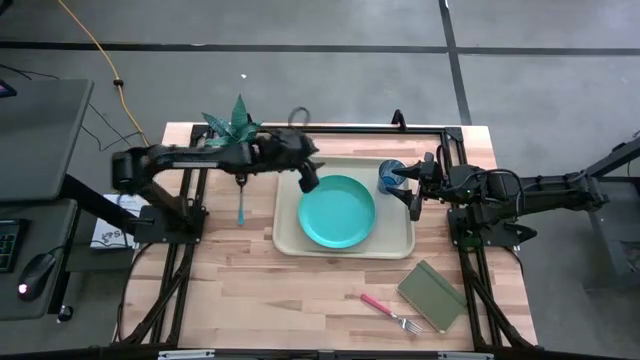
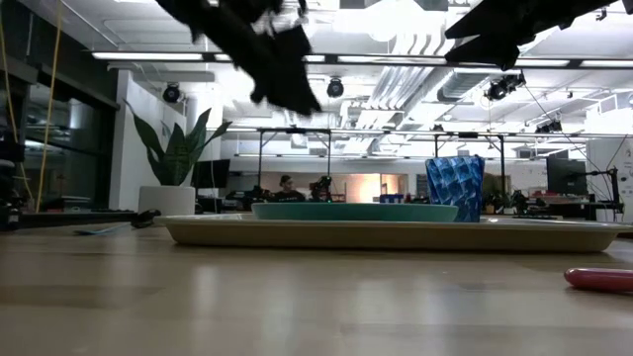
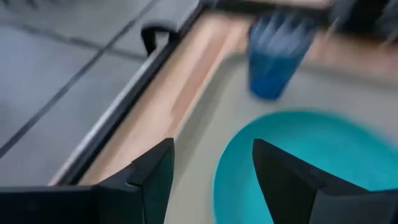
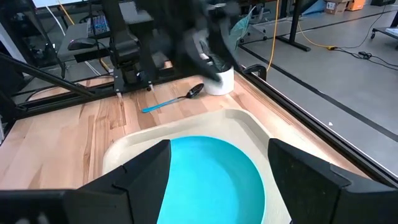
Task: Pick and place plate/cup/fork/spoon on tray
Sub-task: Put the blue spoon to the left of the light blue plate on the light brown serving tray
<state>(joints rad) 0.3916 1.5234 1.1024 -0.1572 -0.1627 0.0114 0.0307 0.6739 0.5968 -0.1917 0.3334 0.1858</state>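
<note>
Wooden counter, tray (image 1: 290,243) mid-surface holding plate (image 1: 336,212) and cup (image 1: 389,174).
Left gripper (image 1: 309,180) spread above the tray's left rim; right gripper (image 1: 414,195) spread beside the cup. Spoon (image 1: 241,203) lies left of the tray, fork (image 1: 390,313) near the front edge: slim, stiff, likely slippery; pinch mid-handle.

I see a light wooden table (image 1: 300,290) with the beige tray (image 1: 290,235) lying flat near its middle. Left of the tray, the spoon (image 1: 241,205) rests on the wood, and a white pot with a green plant (image 1: 236,126) stands at the far edge. Near the front right, the fork (image 1: 388,312) lies just beside an olive-green notebook (image 1: 432,295).
</note>
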